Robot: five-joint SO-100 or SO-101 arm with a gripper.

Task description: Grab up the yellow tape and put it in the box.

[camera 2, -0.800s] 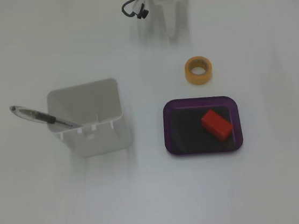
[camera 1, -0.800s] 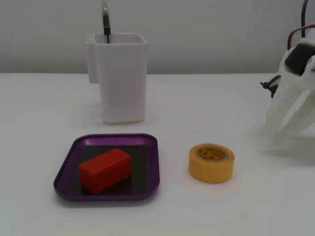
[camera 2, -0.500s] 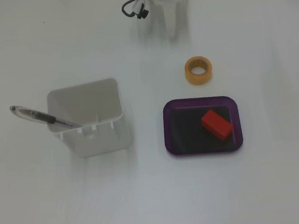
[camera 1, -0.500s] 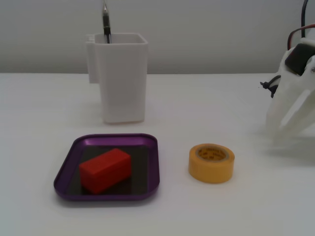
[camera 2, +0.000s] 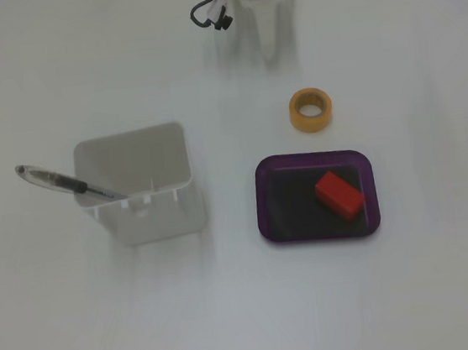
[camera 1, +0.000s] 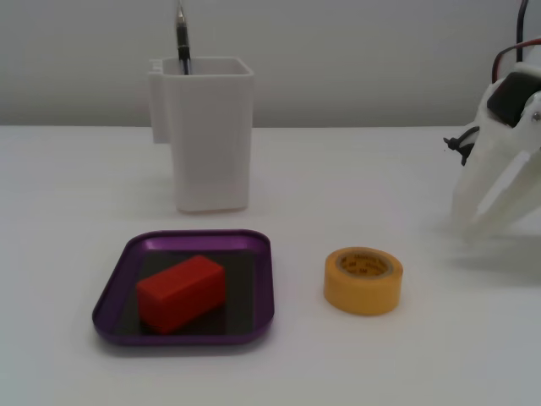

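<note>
Yellow tape [camera 1: 363, 280] is seen lying flat on the white counter [camera 1: 439, 364], with its hole facing up. It is just beside the box [camera 1: 114, 292], but it is not touching it. In one fixed view the box is to the left of the tape. In the other fixed view the tape [camera 2: 310, 110] is above the box [camera 2: 262, 197], toward the arm.

Nothing is held by the pincer [camera 1: 473, 222]. It is seen at the right edge of that fixed view, low near the counter and pointing down, well apart from the tape. In the view from above the pincer [camera 2: 269, 51] is at the top, and the tape lies a little below it and to the right. The two white fingers look pressed close together, though this is hard to be sure of, because they are blurred and white against a white counter.

A red block [camera 1: 181, 293] is already lying inside the box. A tall white cup [camera 1: 210, 135] with a pen [camera 2: 70, 183] in it is standing behind the box.

So the task looks barely started. The tape is not yet picked up. It must be grabbed, lifted, carried over the rim, and dropped in the free space beside the red block.
</note>
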